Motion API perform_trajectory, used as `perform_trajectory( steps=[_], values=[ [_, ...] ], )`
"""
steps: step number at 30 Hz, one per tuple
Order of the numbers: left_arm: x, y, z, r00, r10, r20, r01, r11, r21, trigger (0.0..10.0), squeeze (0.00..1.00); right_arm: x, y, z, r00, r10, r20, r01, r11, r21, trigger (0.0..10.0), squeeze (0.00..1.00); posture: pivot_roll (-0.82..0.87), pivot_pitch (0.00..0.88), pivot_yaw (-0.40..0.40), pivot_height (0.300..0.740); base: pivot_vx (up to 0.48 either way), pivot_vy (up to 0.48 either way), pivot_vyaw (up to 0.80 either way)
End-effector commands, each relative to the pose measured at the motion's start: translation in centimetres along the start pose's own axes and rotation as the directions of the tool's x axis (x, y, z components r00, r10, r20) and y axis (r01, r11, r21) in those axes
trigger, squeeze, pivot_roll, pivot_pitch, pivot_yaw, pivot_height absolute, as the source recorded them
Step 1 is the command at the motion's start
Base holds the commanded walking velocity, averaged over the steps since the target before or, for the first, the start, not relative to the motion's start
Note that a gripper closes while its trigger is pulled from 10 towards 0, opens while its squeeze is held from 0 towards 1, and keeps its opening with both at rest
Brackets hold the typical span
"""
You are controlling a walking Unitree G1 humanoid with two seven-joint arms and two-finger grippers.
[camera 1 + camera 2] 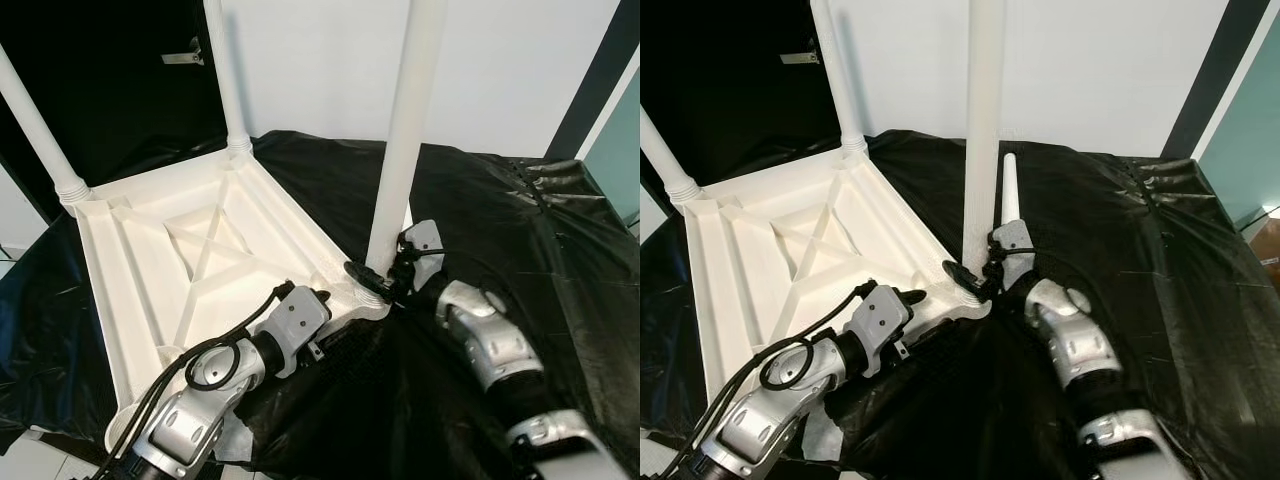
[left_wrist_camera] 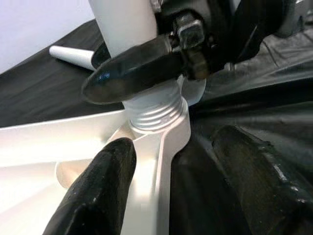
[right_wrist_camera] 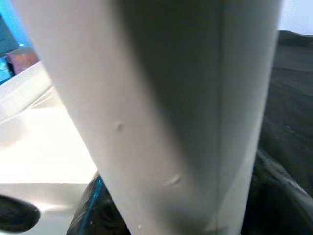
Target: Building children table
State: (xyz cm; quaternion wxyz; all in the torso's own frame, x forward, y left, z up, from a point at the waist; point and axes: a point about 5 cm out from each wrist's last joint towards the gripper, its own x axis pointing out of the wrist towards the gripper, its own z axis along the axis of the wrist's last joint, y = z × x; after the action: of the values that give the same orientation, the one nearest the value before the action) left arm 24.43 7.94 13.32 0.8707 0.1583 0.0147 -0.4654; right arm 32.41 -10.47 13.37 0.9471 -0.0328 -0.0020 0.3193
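The upturned white tabletop (image 1: 170, 250) lies on the black-draped surface (image 1: 500, 220). The right gripper (image 1: 378, 280) has its jaws open around the third leg (image 1: 405, 140), standing upright in its near corner socket. The left gripper (image 2: 161, 191), jaws spread, straddles that corner's edge just below.

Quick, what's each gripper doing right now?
Left gripper: open, straddling the corner edge of the upturned table top.
Right gripper: open around the table leg near its base.
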Motion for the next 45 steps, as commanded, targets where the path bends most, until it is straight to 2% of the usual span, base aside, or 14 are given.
perform_trajectory(
  steps=[1, 9, 12, 16, 23, 24, 25, 26, 28, 31, 36, 37, 39, 45],
  values=[
    [-0.1, 0.3, -0.1, 1.000, 0.001, -0.006, 0.000, 1.000, 0.017, 10.0, 0.00, -0.2, 0.2, -1.2, 0.998, -0.040, -0.056, 0.042, 0.999, 0.027, 10.0, 0.00, -0.03, 0.000, -0.007, 0.740, 0.000, 0.000, 0.00],
    [0.0, 0.3, -0.1, 1.000, 0.000, -0.003, 0.000, 1.000, 0.019, 10.0, 0.00, -0.2, 1.3, -1.6, 0.985, -0.162, -0.058, 0.166, 0.984, 0.070, 10.0, 0.00, -0.03, 0.000, -0.007, 0.740, 0.000, 0.000, 0.00],
    [0.0, 0.3, 0.0, 1.000, -0.004, -0.001, 0.004, 1.000, 0.022, 10.0, 0.00, 0.2, 3.0, -1.7, 0.940, -0.336, -0.057, 0.341, 0.931, 0.132, 10.0, 0.00, -0.03, 0.000, -0.003, 0.740, 0.000, 0.000, 0.00],
    [0.1, 0.3, -0.1, 1.000, -0.008, 0.000, 0.008, 1.000, 0.016, 10.0, 0.00, 0.4, 4.4, -1.0, 0.947, -0.318, -0.032, 0.320, 0.939, 0.124, 10.0, 0.00, -0.04, 0.000, 0.001, 0.740, 0.000, 0.000, 0.00],
    [0.1, 0.0, -0.1, 1.000, -0.011, 0.002, 0.011, 1.000, 0.013, 10.0, 0.00, -0.3, 3.9, -0.8, 0.939, -0.344, -0.015, 0.343, 0.933, 0.112, 10.0, 0.00, -0.04, 0.000, -0.004, 0.740, 0.000, 0.000, 0.00],
    [0.1, 0.0, -0.1, 1.000, -0.010, 0.002, 0.010, 1.000, 0.013, 10.0, 0.00, -0.4, 3.8, -0.7, 0.937, -0.348, -0.015, 0.348, 0.931, 0.113, 10.0, 0.20, -0.04, 0.000, -0.006, 0.740, 0.000, 0.000, 0.00],
    [0.1, 0.0, -0.1, 1.000, -0.010, 0.002, 0.010, 1.000, 0.013, 10.0, 0.00, -0.4, 3.8, -0.7, 0.937, -0.348, -0.015, 0.348, 0.931, 0.113, 10.0, 0.20, -0.04, 0.000, -0.006, 0.740, 0.000, 0.000, 0.00],
    [0.0, 0.0, -0.1, 1.000, -0.009, 0.001, 0.009, 1.000, 0.014, 10.0, 0.00, -0.6, 3.6, -0.6, 0.937, -0.349, -0.008, 0.348, 0.931, 0.113, 10.0, 0.98, -0.04, 0.000, -0.007, 0.740, 0.000, 0.000, 0.00],
    [0.0, 0.0, -0.1, 1.000, -0.007, 0.000, 0.007, 1.000, 0.015, 10.0, 0.00, -0.8, 3.4, -0.5, 0.940, -0.341, 0.001, 0.338, 0.935, 0.110, 10.0, 1.00, -0.04, 0.000, -0.008, 0.740, 0.000, 0.000, 0.00],
    [-0.1, 0.0, -0.1, 1.000, -0.004, -0.001, 0.004, 1.000, 0.016, 10.0, 0.00, -1.2, 3.1, -0.2, 0.946, -0.322, 0.021, 0.318, 0.941, 0.112, 10.0, 1.00, -0.04, 0.000, -0.008, 0.740, 0.000, 0.000, 0.00],
    [-0.3, 0.1, -0.1, 1.000, 0.003, -0.005, -0.003, 1.000, 0.022, 10.0, 0.00, -2.9, 1.4, 0.3, 0.990, -0.127, 0.060, 0.123, 0.990, 0.062, 10.0, 0.97, -0.03, 0.000, -0.012, 0.740, 0.000, 0.000, 0.00],
    [-0.4, 0.1, -0.2, 1.000, 0.004, -0.006, -0.004, 1.000, 0.022, 10.0, 0.00, -3.2, 1.1, 0.3, 0.996, -0.068, 0.055, 0.066, 0.997, 0.041, 10.0, 0.04, -0.03, 0.000, -0.014, 0.740, 0.000, 0.000, 0.00],
    [-0.4, 0.1, -0.2, 1.000, 0.004, -0.006, -0.004, 1.000, 0.022, 10.0, 0.00, -3.2, 1.1, 0.3, 0.996, -0.068, 0.055, 0.066, 0.997, 0.041, 10.0, 0.04, -0.03, 0.000, -0.014, 0.740, 0.000, 0.000, 0.00],
    [-0.3, 0.3, -0.3, 1.000, 0.012, -0.011, -0.012, 1.000, 0.025, 10.0, 0.00, -2.6, -0.3, 0.7, 0.986, 0.167, 0.011, -0.166, 0.985, -0.043, 10.0, 0.00, -0.01, 0.000, -0.040, 0.740, 0.000, 0.000, 0.00]
  ],
)
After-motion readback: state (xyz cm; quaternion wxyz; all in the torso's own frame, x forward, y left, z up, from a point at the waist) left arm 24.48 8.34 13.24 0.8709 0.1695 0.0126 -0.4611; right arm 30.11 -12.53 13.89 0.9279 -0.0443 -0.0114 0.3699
